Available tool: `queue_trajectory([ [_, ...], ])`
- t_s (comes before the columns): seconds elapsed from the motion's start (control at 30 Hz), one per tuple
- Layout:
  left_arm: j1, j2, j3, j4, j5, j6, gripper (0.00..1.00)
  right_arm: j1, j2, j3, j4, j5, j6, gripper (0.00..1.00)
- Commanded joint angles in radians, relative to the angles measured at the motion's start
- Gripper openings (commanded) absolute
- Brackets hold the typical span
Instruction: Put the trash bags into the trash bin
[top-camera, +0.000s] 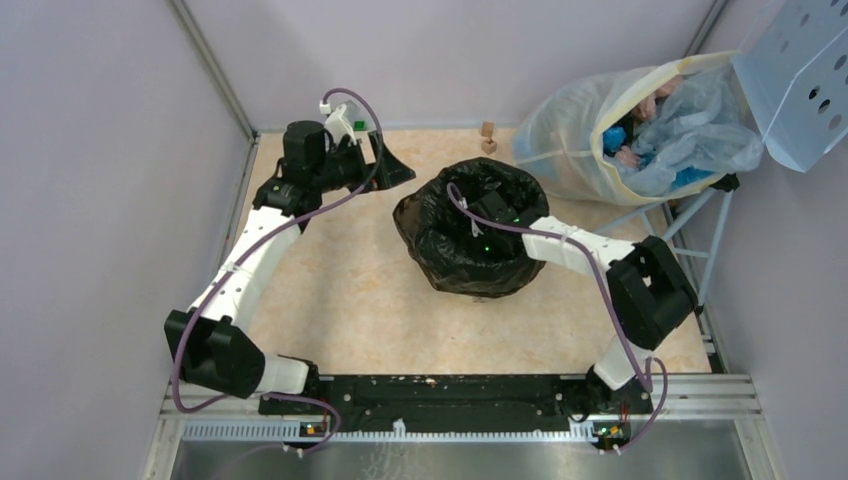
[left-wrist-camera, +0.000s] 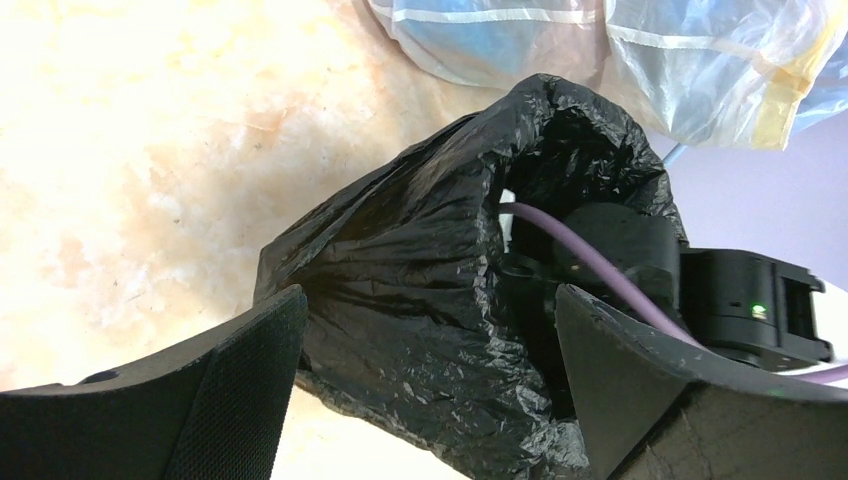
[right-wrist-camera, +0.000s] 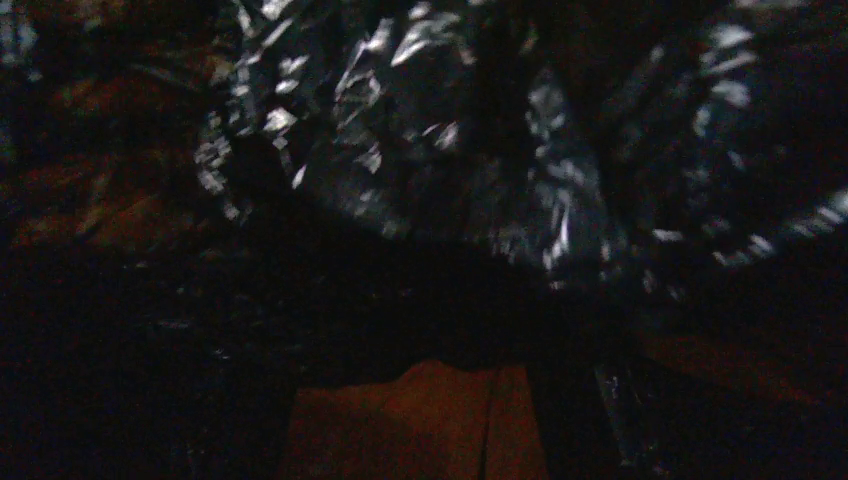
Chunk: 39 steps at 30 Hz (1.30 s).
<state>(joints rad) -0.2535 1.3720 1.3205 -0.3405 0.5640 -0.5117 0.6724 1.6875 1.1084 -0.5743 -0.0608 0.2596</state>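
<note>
- While we read the table from its left side, we meet the left gripper (top-camera: 392, 160) first. It hangs high near the far left corner, its fingers (left-wrist-camera: 250, 385) spread wide with nothing between them, aimed rightward at the trash bag (top-camera: 430, 250).
- Just right of it, near the middle of the table, the trash bag sits as a rumpled round mound with its mouth gaping upward. We see no clear long axis. Its near flank lies just beyond the left fingertips, apart from them.
- We cannot see the trash bin itself; we judge that it stands under the black film.
- Down inside the mouth sits the right gripper (top-camera: 484, 222), reaching in from the right. Its own camera shows only dark, shiny wrinkles, so we cannot tell how its jaws stand or whether they pinch film.
- Our judgement is that the right arm is the nearer one and the coming move turns on that. The left would have to travel right to reach the rim.
- Behind the bag, two small wooden blocks (top-camera: 488, 137) lie by the back wall, out of the way.
- Farther right, a big translucent sack (top-camera: 570, 140) bulges near the bag's far-right edge and is the one neighbour that could snag. A pale blue perforated panel (top-camera: 790, 60) stands above it.
</note>
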Motion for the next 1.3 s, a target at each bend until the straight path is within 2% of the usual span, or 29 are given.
queue_trajectory([
  [0.0, 0.01, -0.023, 0.015, 0.008, 0.019, 0.023, 0.97, 0.017, -0.097, 0.075, -0.05, 0.014, 0.011, 0.73],
  [0.1, 0.011, -0.025, 0.013, 0.001, 0.014, 0.031, 0.97, 0.019, -0.123, 0.107, -0.079, 0.023, 0.023, 0.64],
  [0.2, 0.011, -0.025, 0.012, -0.013, 0.017, 0.038, 0.97, 0.021, -0.147, 0.145, -0.111, 0.032, 0.032, 0.6],
  [0.4, 0.011, -0.047, 0.005, -0.028, 0.007, 0.053, 0.97, 0.021, -0.185, 0.231, -0.157, 0.041, 0.043, 0.42],
  [0.57, 0.013, -0.084, -0.005, -0.063, -0.042, 0.075, 0.97, 0.021, -0.211, 0.396, -0.239, 0.05, 0.032, 0.36],
  [0.67, 0.014, -0.128, -0.033, -0.072, -0.092, 0.092, 0.97, 0.021, -0.251, 0.466, -0.254, 0.057, 0.011, 0.39],
  [0.8, 0.014, -0.202, -0.102, -0.043, -0.11, 0.114, 0.97, 0.02, -0.362, 0.462, -0.212, 0.104, -0.013, 0.41],
  [0.93, -0.009, -0.217, -0.135, -0.004, -0.055, 0.129, 0.98, 0.021, -0.466, 0.443, -0.232, 0.21, 0.002, 0.57],
  [1.07, -0.16, -0.143, -0.025, -0.128, -0.275, 0.241, 0.99, 0.021, -0.563, 0.418, -0.287, 0.338, 0.045, 0.68],
  [1.17, -0.225, -0.097, 0.023, -0.159, -0.383, 0.255, 0.99, 0.021, -0.682, 0.336, -0.27, 0.415, 0.067, 0.69],
  [1.27, -0.26, -0.049, 0.061, -0.189, -0.475, 0.265, 0.99, 0.021, -0.829, 0.181, -0.179, 0.447, 0.059, 0.69],
])
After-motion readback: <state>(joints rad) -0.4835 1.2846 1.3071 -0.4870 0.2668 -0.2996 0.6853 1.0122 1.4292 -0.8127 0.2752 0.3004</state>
